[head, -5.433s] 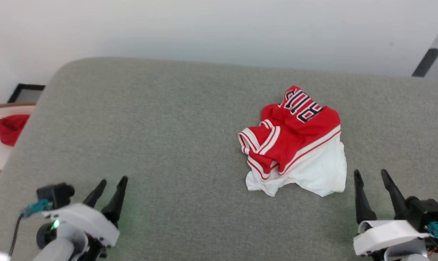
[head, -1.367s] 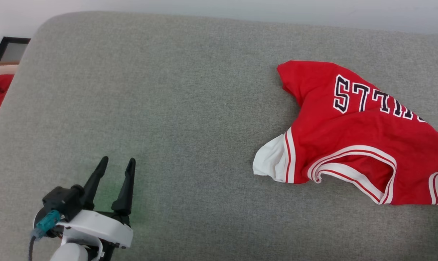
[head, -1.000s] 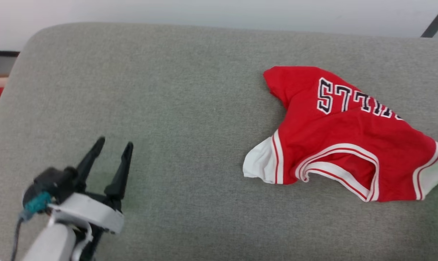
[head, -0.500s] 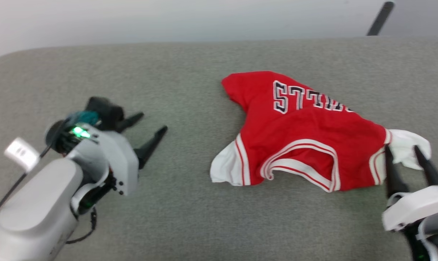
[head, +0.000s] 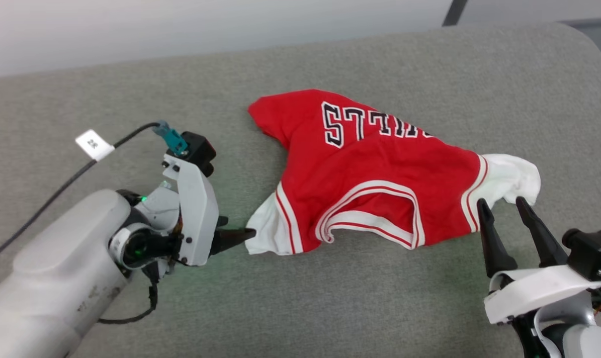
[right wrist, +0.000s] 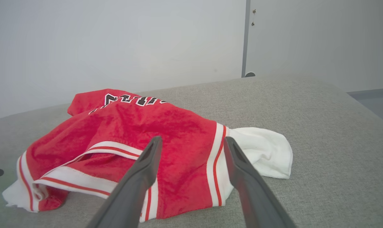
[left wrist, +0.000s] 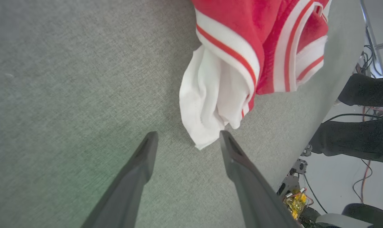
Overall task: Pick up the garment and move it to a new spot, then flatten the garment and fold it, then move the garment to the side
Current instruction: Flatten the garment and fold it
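Plainly, the only writing that reads is on the garment (head: 380, 169): black, white-outlined block letters across its red upper part. They are upside down in the head view, where "LLS" can be made out and the other letters run into a fold. A white tag (head: 94, 144) on the cable (head: 46, 194) at the left of that view carries marks too small to read. The garment lies crumpled on the grey surface (head: 131, 89), right of centre in the head view, with a white sleeve at each lower end and the striped neck opening toward the bottom. The left gripper (left wrist: 188, 134), turned on its side at the lower left of the head view, has its jaws wide apart. In the left wrist view the corner of the near white sleeve (left wrist: 207, 95) lies between the two fingertips, unclamped; whether either finger touches it cannot be told. The right gripper (head: 500, 201), at the lower right, also has its jaws wide apart and holds nothing. Its fingertips are right at the striped trim (right wrist: 217, 158) beside the far white sleeve (head: 511, 174).
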Available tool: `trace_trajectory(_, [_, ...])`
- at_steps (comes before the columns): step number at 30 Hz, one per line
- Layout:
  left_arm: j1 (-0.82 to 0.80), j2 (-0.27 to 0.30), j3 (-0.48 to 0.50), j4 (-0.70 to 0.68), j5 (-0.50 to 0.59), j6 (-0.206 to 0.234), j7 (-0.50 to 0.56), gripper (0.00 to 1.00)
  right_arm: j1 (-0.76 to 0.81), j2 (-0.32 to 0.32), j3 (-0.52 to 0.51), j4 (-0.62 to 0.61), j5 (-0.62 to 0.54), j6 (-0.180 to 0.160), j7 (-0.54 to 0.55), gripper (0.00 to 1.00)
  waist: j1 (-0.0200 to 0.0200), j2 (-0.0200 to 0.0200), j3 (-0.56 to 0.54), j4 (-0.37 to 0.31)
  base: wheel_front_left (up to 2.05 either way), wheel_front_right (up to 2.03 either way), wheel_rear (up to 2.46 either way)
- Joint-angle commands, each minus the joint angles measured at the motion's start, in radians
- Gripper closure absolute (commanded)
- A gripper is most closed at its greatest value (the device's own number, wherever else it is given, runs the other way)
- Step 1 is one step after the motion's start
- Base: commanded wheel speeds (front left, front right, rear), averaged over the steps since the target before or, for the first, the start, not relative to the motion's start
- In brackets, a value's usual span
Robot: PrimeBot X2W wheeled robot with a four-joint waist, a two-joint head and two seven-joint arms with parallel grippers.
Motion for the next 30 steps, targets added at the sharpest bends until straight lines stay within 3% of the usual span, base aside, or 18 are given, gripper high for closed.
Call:
trace_trajectory(1, [-0.005,-0.007,-0.005,0.008,-0.012,0.002,0.006,0.00,-0.015,0.002,0.006,0.003,0.011,-0.001,-0.009,0.00,0.0000,0.0000,0.033,-0.033,0.00,0.00,0.00])
trace_trajectory(6, [-0.013,-0.009,-0.026,0.059,-0.039,0.002,0.024,0.01,-0.033,0.002,0.025,0.026,0.016,-0.001,-0.031,0.00,0.0000,0.0000,0.064,-0.064,0.00,0.00,0.00])
trace_trajectory(8, [-0.011,-0.011,-0.035,0.070,-0.046,0.002,0.017,0.09,-0.036,0.002,0.031,0.035,0.019,-0.001,-0.040,0.00,0.0000,0.0000,0.073,-0.072,0.00,0.00,0.00])
trace_trajectory(10, [-0.001,-0.016,-0.044,0.075,-0.055,0.002,0.006,0.44,-0.042,0.002,0.035,0.044,0.023,-0.001,-0.047,0.00,0.0000,0.0000,0.077,-0.077,0.00,0.00,0.00])
trace_trajectory(11, [0.004,-0.018,-0.046,0.076,-0.062,0.002,0.000,0.55,-0.044,0.002,0.036,0.049,0.024,-0.001,-0.052,0.00,0.0000,0.0000,0.077,-0.078,0.00,0.00,0.00])
trace_trajectory(13, [0.010,-0.024,-0.043,0.082,-0.082,0.002,-0.014,1.00,-0.049,0.002,0.032,0.057,0.023,-0.001,-0.054,0.00,0.0000,0.0000,0.075,-0.075,0.00,0.00,0.00])
trace_trajectory(23, [-0.020,-0.034,-0.021,0.090,-0.155,0.002,-0.055,1.00,-0.059,0.002,0.015,0.070,-0.002,-0.001,-0.031,0.00,0.0000,0.0000,0.018,0.011,0.00,0.00,0.00])
trace_trajectory(30, [-0.034,0.016,-0.011,0.105,-0.164,0.002,-0.102,1.00,-0.060,0.002,0.003,0.066,-0.020,-0.001,-0.004,0.00,0.0000,0.0000,-0.020,0.085,0.00,0.00,0.00])
